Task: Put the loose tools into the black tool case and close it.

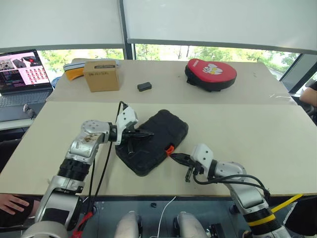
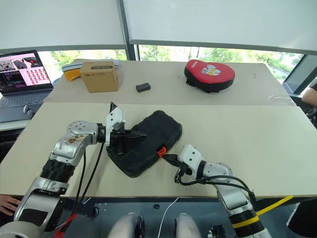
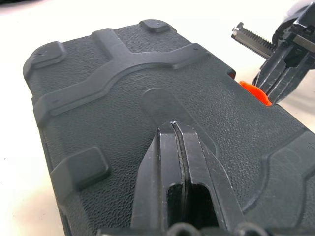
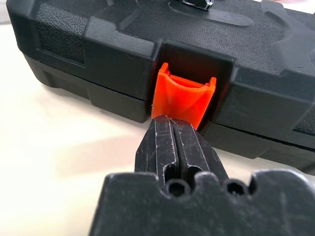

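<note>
1. Lying lid-down-shut across the near table (image 1: 277, 144), angled, with no loose tools left outside: the black tool case (image 1: 158, 134) (latching looks like the only step left).
2. Pinning the lid from above near its middle: left gripper (image 3: 173, 129), jaws pressed together, holding nothing. Best kept pressing flat so the shell halves stay mated while the catch is worked.
3. Nosing the orange latch (image 4: 183, 101) from the near side: right gripper (image 4: 172, 124), jaws pressed together, empty, tips at the latch's lower edge. Best pushed square on the tab's centre, toward the case wall, not skidding off to a side.
4. Minding edges: case's near corner close to the table's front edge, so a hard shove could slide it; bracing from above should answer that.
5. Moving room: wide bare table to the right; far off, red-and-black padded mitt (image 1: 210, 74), cardboard box (image 1: 101, 75) and small black block (image 1: 144, 86), all well apart.
</note>
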Controlling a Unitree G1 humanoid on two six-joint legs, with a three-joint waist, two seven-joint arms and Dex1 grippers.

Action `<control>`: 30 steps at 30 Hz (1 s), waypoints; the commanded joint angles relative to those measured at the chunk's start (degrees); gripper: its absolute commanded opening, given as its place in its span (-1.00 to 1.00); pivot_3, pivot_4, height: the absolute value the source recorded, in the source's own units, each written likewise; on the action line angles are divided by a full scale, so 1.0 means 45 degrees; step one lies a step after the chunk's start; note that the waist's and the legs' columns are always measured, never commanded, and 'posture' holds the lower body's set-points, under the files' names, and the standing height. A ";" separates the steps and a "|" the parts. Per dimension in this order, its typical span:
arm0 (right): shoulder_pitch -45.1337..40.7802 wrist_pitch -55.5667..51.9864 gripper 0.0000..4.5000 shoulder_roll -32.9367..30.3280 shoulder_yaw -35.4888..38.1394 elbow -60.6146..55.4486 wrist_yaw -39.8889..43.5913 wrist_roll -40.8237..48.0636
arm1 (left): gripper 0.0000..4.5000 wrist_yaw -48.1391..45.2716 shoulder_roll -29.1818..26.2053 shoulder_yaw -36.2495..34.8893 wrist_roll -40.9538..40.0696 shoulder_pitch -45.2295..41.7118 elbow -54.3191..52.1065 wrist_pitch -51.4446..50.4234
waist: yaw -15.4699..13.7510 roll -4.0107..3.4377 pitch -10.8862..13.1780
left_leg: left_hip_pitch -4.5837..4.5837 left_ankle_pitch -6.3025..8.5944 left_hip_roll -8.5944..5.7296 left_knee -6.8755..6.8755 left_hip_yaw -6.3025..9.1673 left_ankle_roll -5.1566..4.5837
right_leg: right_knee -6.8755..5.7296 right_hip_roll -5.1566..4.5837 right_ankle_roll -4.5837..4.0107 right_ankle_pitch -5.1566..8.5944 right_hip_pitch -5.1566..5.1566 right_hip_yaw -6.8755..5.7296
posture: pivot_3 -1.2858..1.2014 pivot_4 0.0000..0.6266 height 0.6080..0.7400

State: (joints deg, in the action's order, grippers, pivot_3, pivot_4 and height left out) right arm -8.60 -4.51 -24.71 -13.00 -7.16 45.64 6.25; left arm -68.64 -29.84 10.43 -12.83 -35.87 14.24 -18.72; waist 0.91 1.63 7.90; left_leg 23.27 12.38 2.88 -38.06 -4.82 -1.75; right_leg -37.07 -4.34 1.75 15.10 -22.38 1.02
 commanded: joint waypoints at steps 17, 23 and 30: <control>0.1851 -0.0173 0.30 -0.2620 0.3634 -0.2178 0.1781 0.2888 | 0.34 -0.1043 -0.2334 -0.4124 -0.2828 0.3994 -0.1917 0.0854 | 0.0018 0.0004 0.0028 | 0.0014 0.0002 0.0017 0.0076 0.0000 0.0003 | 0.0017 -0.0016 -0.0016 0.0013 -0.0056 0.0033 | 0.03 -0.52 1.00; 0.2228 0.3050 0.96 -0.3901 0.5472 0.0362 0.4000 0.3334 | 1.00 0.0990 -0.3291 -0.7059 -0.1970 0.7968 -0.2615 0.2189 | -0.0039 0.0021 0.0054 | 0.0032 0.0008 0.0030 0.0079 -0.0013 0.0007 | 0.0046 -0.0056 -0.0017 0.0013 -0.0080 0.0034 | 0.03 -0.52 1.00; 0.0724 0.3206 0.96 -0.4229 0.5744 0.2509 0.4791 0.3664 | 1.00 0.2099 -0.2870 -0.7976 -0.2115 1.0366 -0.4082 0.2324 | -0.0172 0.0033 0.0078 | 0.0051 0.0013 0.0016 0.0085 -0.0023 0.0014 | 0.0060 -0.0182 -0.0039 0.0022 -0.0131 0.0000 | 0.03 -0.52 1.00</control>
State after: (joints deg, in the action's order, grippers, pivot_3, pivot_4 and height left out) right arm -3.93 8.27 -42.76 11.71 3.46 66.30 21.65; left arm -60.89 -43.01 -23.52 -21.42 10.99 -0.81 -9.68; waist 0.14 1.78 8.25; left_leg 23.57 12.57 2.93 -37.67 -4.93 -1.46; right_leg -36.80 -5.31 1.43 15.26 -23.07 1.01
